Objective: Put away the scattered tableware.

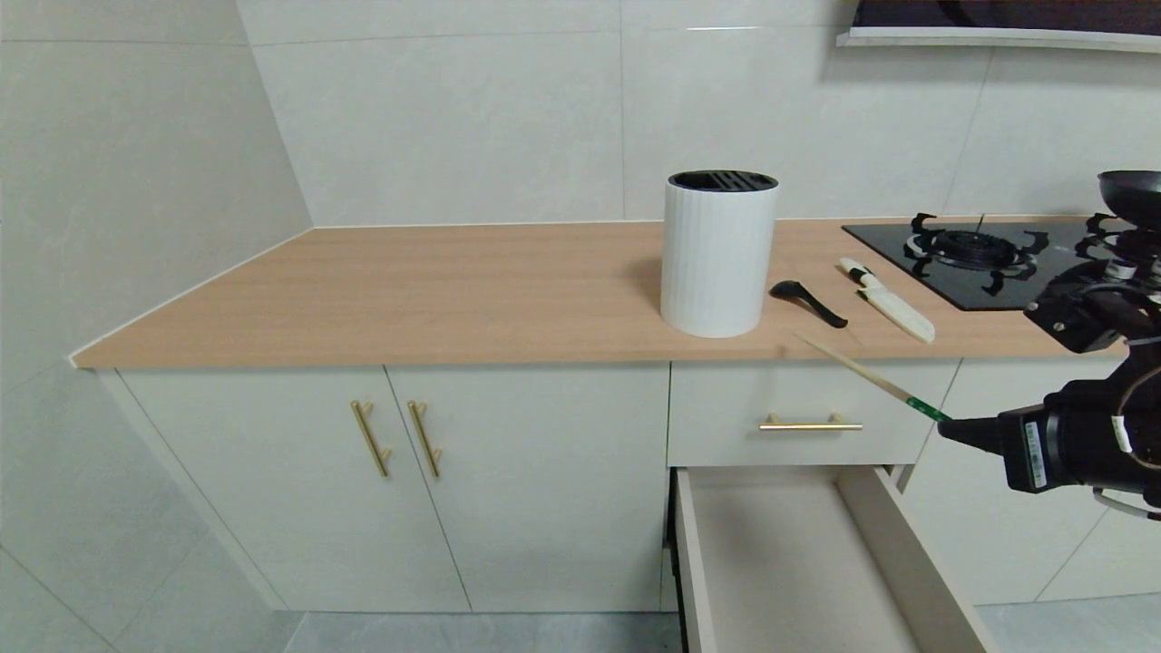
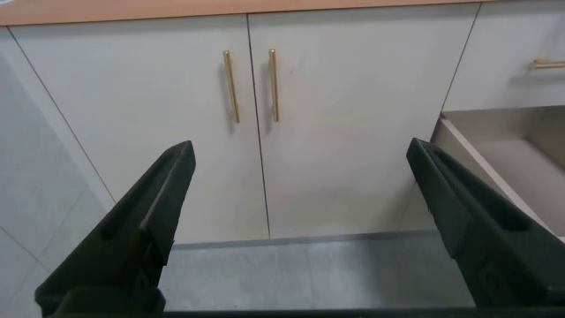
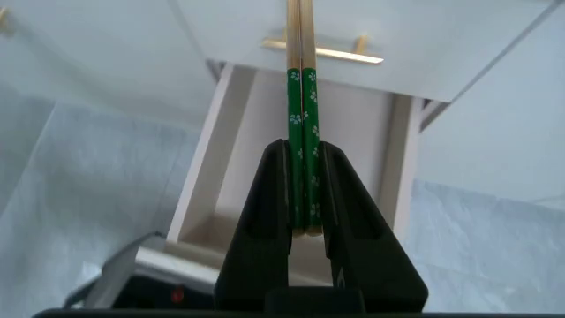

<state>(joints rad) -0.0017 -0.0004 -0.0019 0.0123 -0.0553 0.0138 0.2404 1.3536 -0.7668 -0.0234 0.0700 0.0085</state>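
Note:
My right gripper [image 1: 949, 424] [image 3: 303, 181] is shut on a pair of wooden chopsticks [image 1: 862, 374] [image 3: 300, 97] with green patterned ends, holding them in the air in front of the counter edge, above the open drawer [image 1: 780, 562] [image 3: 344, 115]. On the wooden counter stand a white ribbed utensil holder [image 1: 717, 254] with a black slotted top, a black spoon [image 1: 807, 302] to its right, and a white-handled knife [image 1: 887, 299] beyond that. My left gripper [image 2: 300, 230] is open, low in front of the cabinet doors [image 2: 256, 115].
A black gas hob [image 1: 980, 254] occupies the counter's right end, with a dark pan [image 1: 1129, 195] on it. A closed drawer with a gold handle [image 1: 810, 424] sits above the open one. The counter's left half [image 1: 363, 290] is bare.

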